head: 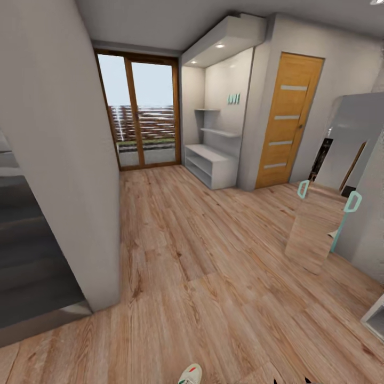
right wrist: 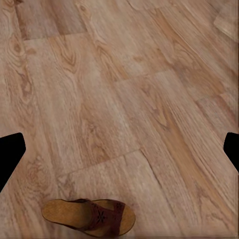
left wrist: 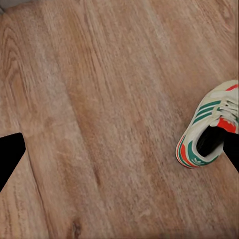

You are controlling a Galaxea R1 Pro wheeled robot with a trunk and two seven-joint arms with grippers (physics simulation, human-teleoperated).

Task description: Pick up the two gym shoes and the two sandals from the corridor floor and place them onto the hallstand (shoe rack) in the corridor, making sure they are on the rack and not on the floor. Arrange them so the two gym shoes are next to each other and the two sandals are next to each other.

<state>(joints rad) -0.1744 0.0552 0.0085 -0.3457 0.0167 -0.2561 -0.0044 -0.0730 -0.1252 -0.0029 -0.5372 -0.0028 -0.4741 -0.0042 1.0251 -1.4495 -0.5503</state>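
- Hallstand: light-grey low unit standing at the far end of the corridor, right of the glazed door. Its two shelf slots and flat top are showing no shoes as far as the head view can resolve; nothing is looking placed yet.
- Gym shoe, first: off-white with green stripes and red accents, lying on the corridor floor. In the head view a white toe with green and red marks is peeking in at the near edge, likely the same shoe.
- Gym shoe, second: not located in these pictures.
- Sandal, first: dark brown with a mottled footbed, lying flat on the floor planks, seen from the right wrist.
- Sandal, second: not located in these pictures.
- Left gripper: dark fingertips are sitting wide apart at the frame edges, jaws fully spread, carrying nothing; the sneaker is lying just beside one fingertip, contact unclear.
- Right gripper: jaws likewise spread wide and empty, with the sandal near but apart from them.
- Progress, judged: none of the four items is on the rack; all picking, carrying across the corridor, and pairing is remaining.
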